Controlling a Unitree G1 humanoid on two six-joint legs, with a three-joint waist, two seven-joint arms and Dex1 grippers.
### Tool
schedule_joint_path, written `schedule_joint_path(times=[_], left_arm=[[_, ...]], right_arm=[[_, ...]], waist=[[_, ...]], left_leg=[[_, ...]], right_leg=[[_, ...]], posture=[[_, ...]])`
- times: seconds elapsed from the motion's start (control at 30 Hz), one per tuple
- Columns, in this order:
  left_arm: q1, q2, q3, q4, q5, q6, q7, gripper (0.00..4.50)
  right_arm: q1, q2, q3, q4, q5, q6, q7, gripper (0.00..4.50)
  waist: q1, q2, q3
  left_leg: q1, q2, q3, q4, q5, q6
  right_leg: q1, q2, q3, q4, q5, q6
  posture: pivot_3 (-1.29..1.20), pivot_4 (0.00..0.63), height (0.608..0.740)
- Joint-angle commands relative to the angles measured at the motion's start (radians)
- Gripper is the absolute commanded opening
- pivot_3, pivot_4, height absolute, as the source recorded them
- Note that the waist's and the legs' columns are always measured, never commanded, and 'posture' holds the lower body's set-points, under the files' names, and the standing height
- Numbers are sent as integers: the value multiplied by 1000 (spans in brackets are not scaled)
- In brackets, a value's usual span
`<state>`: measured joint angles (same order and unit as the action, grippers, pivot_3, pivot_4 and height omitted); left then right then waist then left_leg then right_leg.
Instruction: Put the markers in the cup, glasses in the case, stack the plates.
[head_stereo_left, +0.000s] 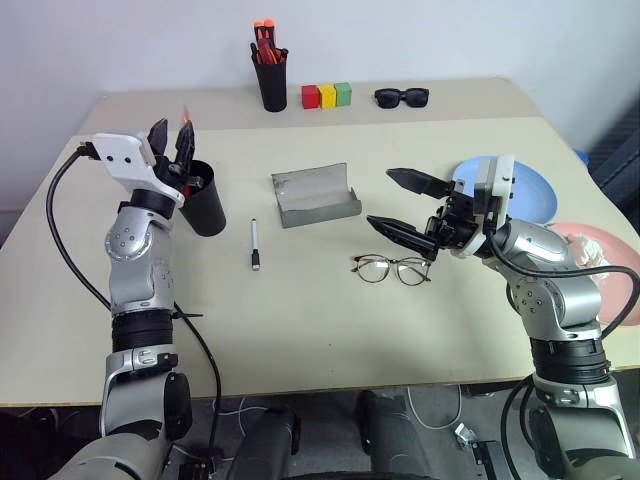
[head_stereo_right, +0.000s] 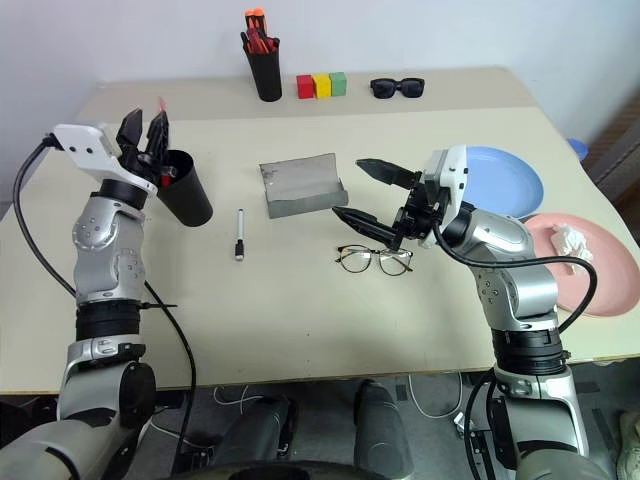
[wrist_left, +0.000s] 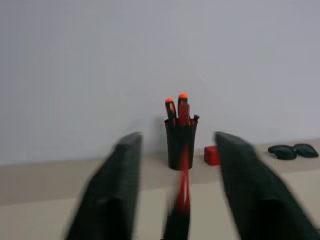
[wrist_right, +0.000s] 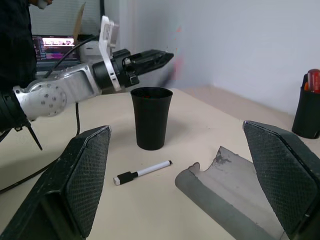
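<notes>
My left gripper hovers just over the black cup at the left, fingers apart. The dark marker with the red-orange cap shows blurred in the gap between them, touching neither finger, its red tip poking up. The white marker lies flat on the table between the cup and the open grey case. Wire-framed glasses lie in front of the case. Above them my right gripper is wide open and empty. At the right are the light blue plate and the pink plate.
Along the back edge stand a tall black pen holder with orange-red pens, coloured blocks and black sunglasses. A crumpled white scrap lies on the pink plate. A black cable hangs off my left arm.
</notes>
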<state>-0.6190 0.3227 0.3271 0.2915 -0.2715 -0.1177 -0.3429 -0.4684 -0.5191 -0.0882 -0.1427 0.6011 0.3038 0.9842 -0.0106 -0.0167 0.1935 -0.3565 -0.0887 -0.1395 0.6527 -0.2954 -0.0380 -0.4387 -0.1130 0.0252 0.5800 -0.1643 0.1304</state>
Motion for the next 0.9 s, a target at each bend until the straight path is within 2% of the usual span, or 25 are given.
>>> schedule_joint_path(times=[0.03,0.07,0.17,0.33,0.43,0.6,0.8,0.9], left_arm=[[7,14,9,-31,-15,-32,0,4051],[13,15,5,-54,-21,-6,1,4459],[34,14,-14,-161,-57,112,7,4459],[102,33,-106,-518,-112,488,85,4459],[124,43,-157,-651,-117,723,165,4459],[113,-1,-218,-756,-110,995,282,4459],[132,-54,-225,-810,-155,1230,315,4459],[140,-74,-232,-821,-94,1357,402,4459]], right_arm=[[-17,1,-12,-24,2,-25,2,4353],[-20,1,-10,-22,0,-28,3,4353],[-23,2,-11,-19,-1,-29,4,4353],[-21,4,-11,-10,-2,-32,8,4353],[-22,7,-11,-3,-1,-34,10,4353],[-33,12,-5,23,-7,-49,17,4353],[-30,11,-7,29,-10,-54,24,4353],[-24,10,-6,27,-14,-58,25,4353]], waist=[[0,0,0],[0,0,0],[-1,0,0],[0,0,0],[-1,0,0],[-2,0,0],[-2,0,0],[-1,0,0]], left_leg=[[0,0,0,0,0,0],[0,0,0,0,0,0],[0,0,0,0,0,0],[0,0,0,0,0,1],[0,0,0,0,0,1],[1,0,0,0,0,1],[1,0,0,0,0,1],[1,0,0,0,0,1]], right_leg=[[0,0,0,0,0,0],[0,0,0,0,0,0],[0,0,0,0,0,0],[0,0,0,0,0,0],[0,0,0,1,0,0],[0,0,0,2,0,0],[0,0,0,2,0,0],[0,0,0,1,0,0]], posture=[[0,150,740],[0,150,740],[0,150,740],[0,150,740],[0,150,740],[0,150,740],[0,150,740],[0,150,740]])
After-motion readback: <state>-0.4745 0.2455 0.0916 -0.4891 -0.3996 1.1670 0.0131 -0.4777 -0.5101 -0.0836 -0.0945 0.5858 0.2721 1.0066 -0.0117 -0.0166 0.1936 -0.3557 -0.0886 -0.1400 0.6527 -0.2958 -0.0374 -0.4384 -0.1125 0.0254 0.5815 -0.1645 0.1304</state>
